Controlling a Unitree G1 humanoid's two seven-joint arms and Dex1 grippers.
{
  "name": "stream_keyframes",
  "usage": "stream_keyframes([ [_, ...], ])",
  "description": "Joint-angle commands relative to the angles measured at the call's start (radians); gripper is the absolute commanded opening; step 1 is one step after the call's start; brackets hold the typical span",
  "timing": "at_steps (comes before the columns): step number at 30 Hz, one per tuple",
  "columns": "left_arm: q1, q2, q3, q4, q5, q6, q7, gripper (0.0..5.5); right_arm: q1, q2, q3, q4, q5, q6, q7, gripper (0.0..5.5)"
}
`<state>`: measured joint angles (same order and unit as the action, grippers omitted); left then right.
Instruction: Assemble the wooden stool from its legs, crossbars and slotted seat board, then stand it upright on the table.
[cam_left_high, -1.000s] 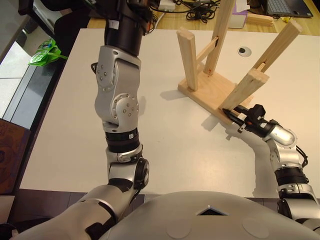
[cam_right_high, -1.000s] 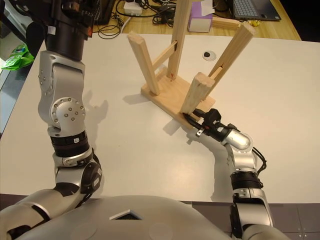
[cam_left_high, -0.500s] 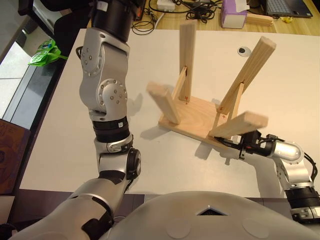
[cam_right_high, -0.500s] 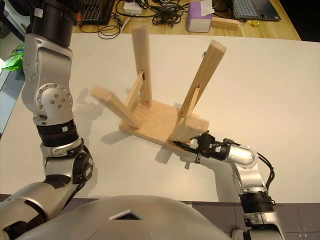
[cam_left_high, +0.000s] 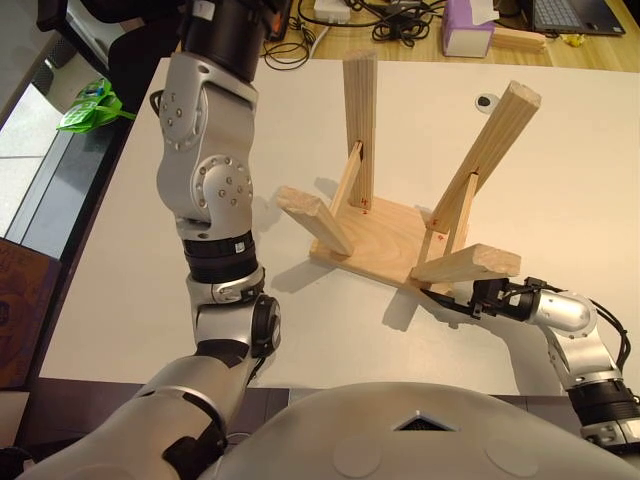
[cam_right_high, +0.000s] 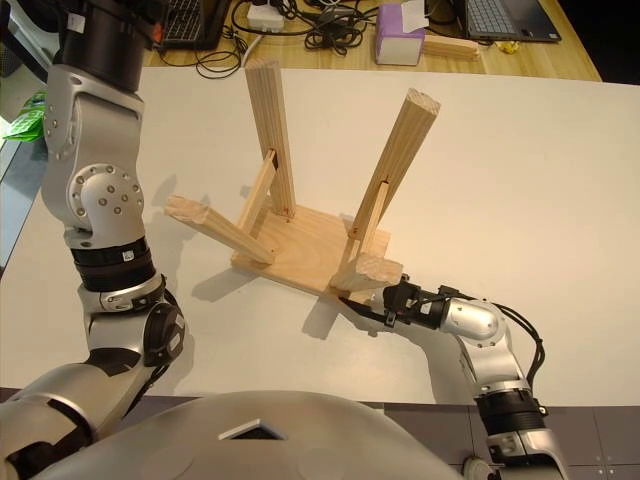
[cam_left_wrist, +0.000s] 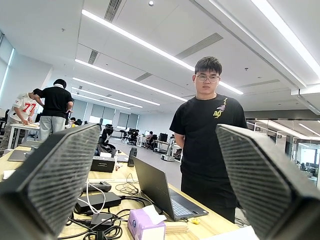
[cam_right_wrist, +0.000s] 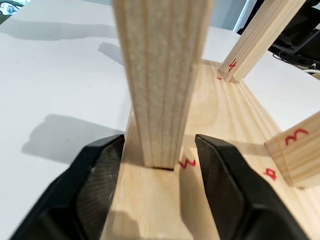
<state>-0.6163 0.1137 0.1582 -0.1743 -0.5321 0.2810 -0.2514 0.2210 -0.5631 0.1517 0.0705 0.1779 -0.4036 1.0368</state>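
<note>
The stool (cam_left_high: 400, 200) sits upside down in the middle of the white table (cam_left_high: 560, 180): the seat board (cam_left_high: 385, 240) lies flat on the surface and all four legs point up. The far left leg (cam_left_high: 360, 120) stands almost straight, while the far right leg (cam_left_high: 495, 140) leans out to the right. The near left leg (cam_left_high: 315, 220) splays low to the left and the near right leg (cam_left_high: 465, 265) tips low to the right. A crossbar (cam_left_high: 347, 180) slants between the two left legs, and another crossbar (cam_left_high: 455, 205) joins the right pair. Low at the board's near right corner is the right gripper (cam_right_high: 360, 307), opening at the seat board just under that tipped leg. In the wrist view its black fingers (cam_right_wrist: 95, 185) flank the foot of the leg, with a narrow gap on each side and red marks on the wood beside them. The left arm is raised high at the table's left side. The left gripper (cam_left_wrist: 157, 135) is released there, fingers spread wide with nothing between them. Beyond the table's far edge lie a purple tissue box (cam_left_high: 468, 25) and a tangle of cables (cam_left_high: 400, 15). A small round grommet (cam_left_high: 487, 100) is set in the tabletop near the far right leg.
</note>
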Motion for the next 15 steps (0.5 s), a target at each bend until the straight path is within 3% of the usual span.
stream_keyframes([
  [1, -0.023, 0.020, 0.013, 0.003, 0.002, 0.002, 0.000, 4.31, -0.031, -0.043, -0.059, -0.047, 0.043, 0.007, -0.005, 3.37],
  [4, -0.031, 0.044, 0.027, 0.005, 0.004, -0.001, -0.008, 4.31, -0.036, -0.102, -0.124, -0.120, 0.114, 0.052, 0.018, 3.59],
  [8, -0.065, 0.137, 0.107, 0.033, 0.006, -0.019, -0.019, 4.31, 0.076, -0.274, -0.195, -0.239, 0.183, 0.210, 0.110, 3.59],
  [15, -0.016, 0.290, 0.208, 0.092, 0.070, -0.086, -0.044, 4.31, 0.234, -0.434, -0.216, -0.259, 0.082, 0.296, 0.185, 3.59],
])
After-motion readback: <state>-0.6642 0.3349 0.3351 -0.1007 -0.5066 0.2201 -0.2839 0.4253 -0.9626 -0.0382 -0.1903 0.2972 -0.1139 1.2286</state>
